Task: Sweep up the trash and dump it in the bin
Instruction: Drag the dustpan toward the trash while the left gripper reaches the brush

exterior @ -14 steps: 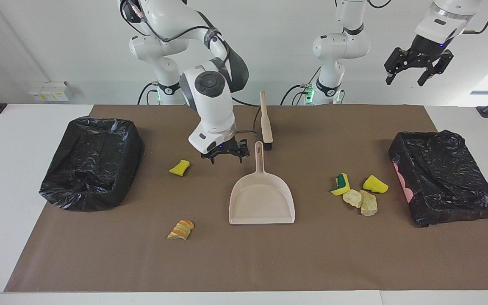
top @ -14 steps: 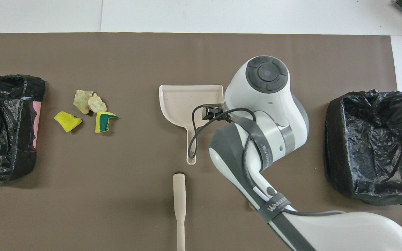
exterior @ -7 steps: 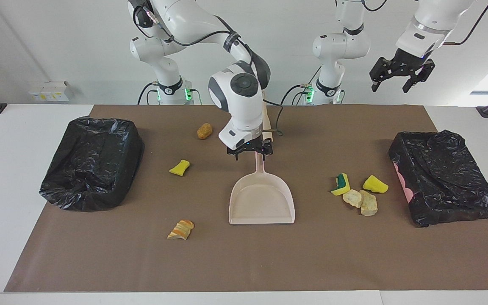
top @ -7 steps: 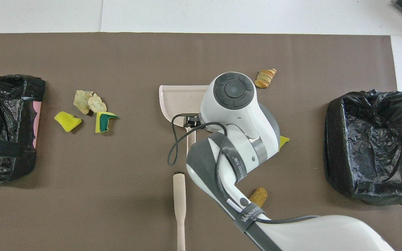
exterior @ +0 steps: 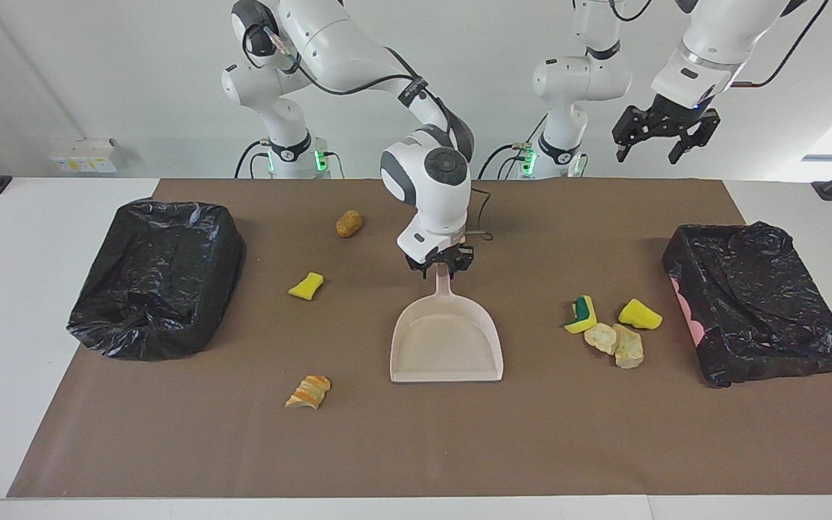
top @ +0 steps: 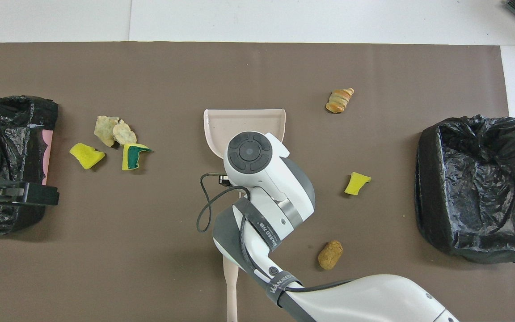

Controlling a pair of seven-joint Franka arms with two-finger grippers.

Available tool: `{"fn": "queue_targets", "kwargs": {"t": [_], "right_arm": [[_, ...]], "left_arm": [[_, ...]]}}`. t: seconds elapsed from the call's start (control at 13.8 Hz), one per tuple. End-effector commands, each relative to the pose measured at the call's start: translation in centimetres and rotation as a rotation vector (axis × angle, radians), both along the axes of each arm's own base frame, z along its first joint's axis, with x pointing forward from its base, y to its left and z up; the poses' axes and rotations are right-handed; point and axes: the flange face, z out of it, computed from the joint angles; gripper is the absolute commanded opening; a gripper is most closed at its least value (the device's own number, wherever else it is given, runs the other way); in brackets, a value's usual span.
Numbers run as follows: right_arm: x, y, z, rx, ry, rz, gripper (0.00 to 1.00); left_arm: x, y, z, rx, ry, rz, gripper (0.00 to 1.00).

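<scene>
Right gripper [exterior: 443, 266] moved onto beige dustpan [exterior: 446, 345] handle; foam chunks [exterior: 612, 331] untouched.

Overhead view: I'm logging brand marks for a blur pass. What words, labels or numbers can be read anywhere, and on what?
"WANLEE...": roughly, white print on the grey strap around the right arm; last letters unclear.
White print on the second grey strap, higher on that arm: too small to read.
White boxes by the wall in the facing view: no readable print.
Nothing else carries text.
</scene>
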Motion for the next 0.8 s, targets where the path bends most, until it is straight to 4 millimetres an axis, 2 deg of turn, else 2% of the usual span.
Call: {"fn": "queue_targets", "kwargs": {"t": [0.0, 0.15, 0.36, 0.44, 0.58, 0.73], "right_arm": [[-0.3, 0.1, 0.6, -0.010, -0.023, -0.007, 0.00], [-0.1, -0.4, 1.3, -0.012, -0.021, -0.010, 0.00], [0.3, -2.9, 4.9, -0.018, -0.015, 0.007, 0.00], [0.5, -4.1, 6.4, -0.013, -0.020, 0.046, 0.00], [1.3, -7.1, 8.1, -0.025, 0.003, 0.133, 0.00], [2.1, -10.3, 8.5, -0.036, 0.049, 0.238, 0.00]], "left_arm": [[-0.7, 0.1, -0.2, -0.012, -0.015, 0.000, 1.00], [-0.7, 0.1, -0.1, -0.012, -0.018, 0.000, 1.00], [-0.7, -0.1, -0.2, -0.012, -0.015, 0.001, 1.00], [-0.8, -0.1, -0.3, -0.012, -0.011, 0.002, 1.00], [-1.1, -0.2, -0.3, -0.021, -0.012, 0.005, 1.00], [-1.6, -1.1, -0.4, -0.033, -0.006, -0.009, 1.00]]}}
